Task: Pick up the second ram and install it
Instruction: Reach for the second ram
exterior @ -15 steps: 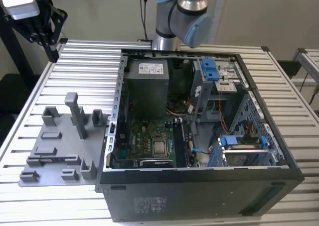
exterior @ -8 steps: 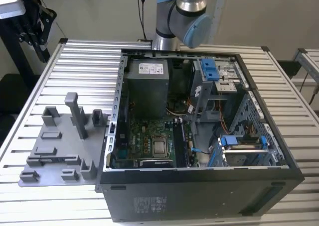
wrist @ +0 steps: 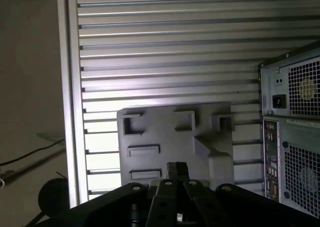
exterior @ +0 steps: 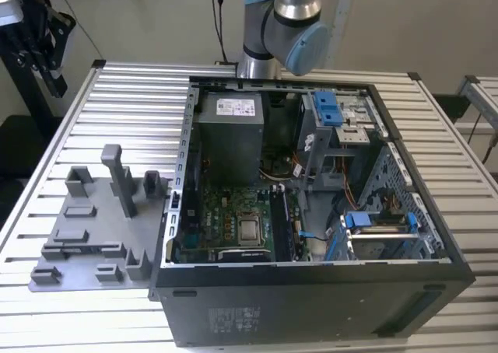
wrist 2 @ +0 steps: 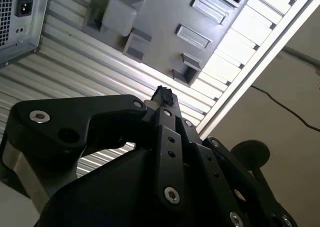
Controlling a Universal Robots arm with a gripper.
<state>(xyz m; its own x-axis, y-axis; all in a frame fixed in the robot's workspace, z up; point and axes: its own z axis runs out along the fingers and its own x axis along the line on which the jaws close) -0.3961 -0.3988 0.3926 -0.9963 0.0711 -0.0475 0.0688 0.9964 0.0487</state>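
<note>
The fingers [wrist 2: 162,94] [wrist: 176,168] are pressed together at their tips in both wrist views, with nothing to be seen between them. They hang in the air over the ribbed metal table [exterior: 132,104] and point down toward the grey holder plate [wrist: 165,132], well apart from it. A thin dark stick, seemingly the second ram, lies across that plate between two of its brackets in the exterior view.

The open computer case [exterior: 311,306] lies on the table just to the exterior view's right of the holder plate. Its back panel, with the power socket, shows at the edge of both wrist views. Inside the case, just to the exterior view's right of the processor socket, a thin dark stick stands on edge in the memory slots. This seems to be the ram [exterior: 284,225], though I cannot tell whether one stick or two sit there. The arm [exterior: 284,34] rises behind the far end of the case
</note>
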